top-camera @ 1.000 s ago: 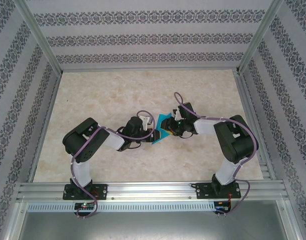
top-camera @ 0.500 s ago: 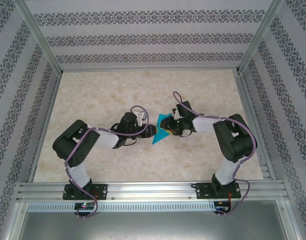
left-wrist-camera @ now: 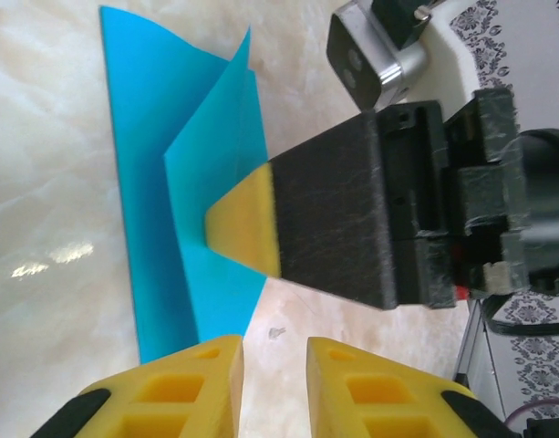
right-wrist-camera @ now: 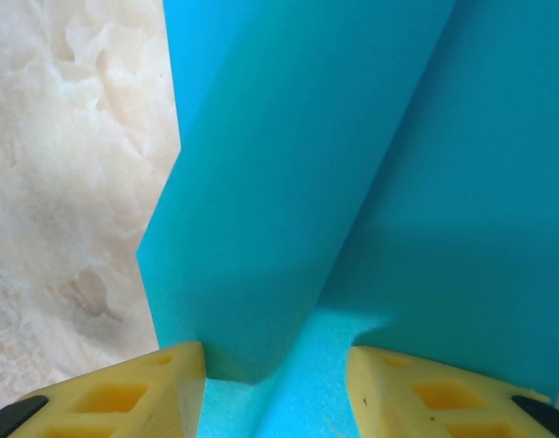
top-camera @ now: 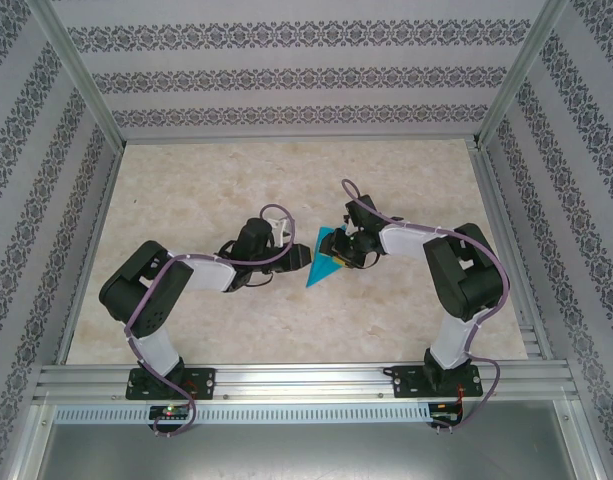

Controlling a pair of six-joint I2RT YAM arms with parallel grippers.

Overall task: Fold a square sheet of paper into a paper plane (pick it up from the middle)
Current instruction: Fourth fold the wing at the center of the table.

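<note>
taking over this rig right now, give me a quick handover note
Left gripper: jaws slightly apart, holding nothing, just off the sheet's edge.
Right gripper: open, tips down on the sheet, with a raised flap running between its fingers.
Square sheet of paper: on the table, mid-workspace between the two grippers. It is partly folded, with one flap lifted rather than flat.
Done: a first fold is started.
Left: press that crease flat, then make all the remaining folds.
</note>
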